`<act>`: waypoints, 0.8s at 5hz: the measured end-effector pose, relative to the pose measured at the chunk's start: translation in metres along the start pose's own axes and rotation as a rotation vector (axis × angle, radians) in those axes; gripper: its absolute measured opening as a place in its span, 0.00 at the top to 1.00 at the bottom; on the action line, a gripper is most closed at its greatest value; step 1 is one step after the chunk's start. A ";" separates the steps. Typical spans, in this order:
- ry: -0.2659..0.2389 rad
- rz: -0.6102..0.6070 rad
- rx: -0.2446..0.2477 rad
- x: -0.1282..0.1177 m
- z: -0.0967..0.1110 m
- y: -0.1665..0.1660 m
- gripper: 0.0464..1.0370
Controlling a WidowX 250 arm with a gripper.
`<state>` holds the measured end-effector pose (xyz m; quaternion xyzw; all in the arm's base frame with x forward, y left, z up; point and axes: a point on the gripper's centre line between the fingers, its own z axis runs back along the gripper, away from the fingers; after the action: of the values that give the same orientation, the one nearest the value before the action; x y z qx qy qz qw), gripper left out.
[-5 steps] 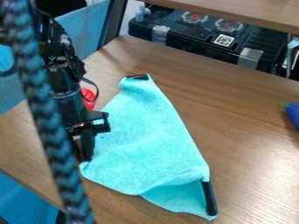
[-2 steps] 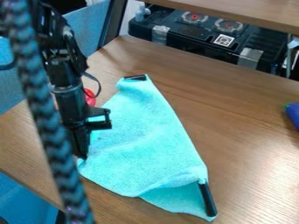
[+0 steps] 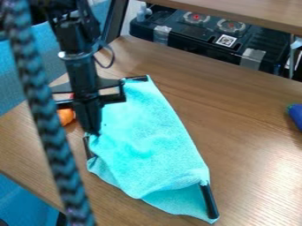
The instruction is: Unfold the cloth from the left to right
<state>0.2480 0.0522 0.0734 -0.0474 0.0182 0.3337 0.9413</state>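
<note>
My gripper (image 3: 92, 131) is at the cloth's left edge, pointing down and shut on the cloth there. The turquoise cloth (image 3: 150, 145) lies on the table, partly folded, with its left edge drawn up at the fingertips and a lower layer showing beneath. Black pieces mark its top corner, its lower right edge and its left side, the last just below my gripper.
Behind the gripper on the left is an orange object (image 3: 66, 116), partly hidden. A blue object (image 3: 296, 115) sits at the right edge of the wooden table (image 3: 247, 128). A braided cable (image 3: 47, 128) crosses the left foreground.
My gripper has moved up and slightly right, bringing the cloth's left edge along. A black piece at the left side and the orange object have come into sight.
</note>
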 end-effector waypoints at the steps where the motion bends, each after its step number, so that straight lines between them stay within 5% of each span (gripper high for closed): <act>1: 0.023 0.028 0.018 0.002 0.000 -0.020 0.99; 2: 0.050 0.043 0.044 0.006 -0.014 -0.053 0.99; 4: 0.095 0.076 -0.004 0.014 -0.016 -0.122 0.99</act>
<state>0.3361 -0.0349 0.0662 -0.0646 0.0638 0.3664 0.9260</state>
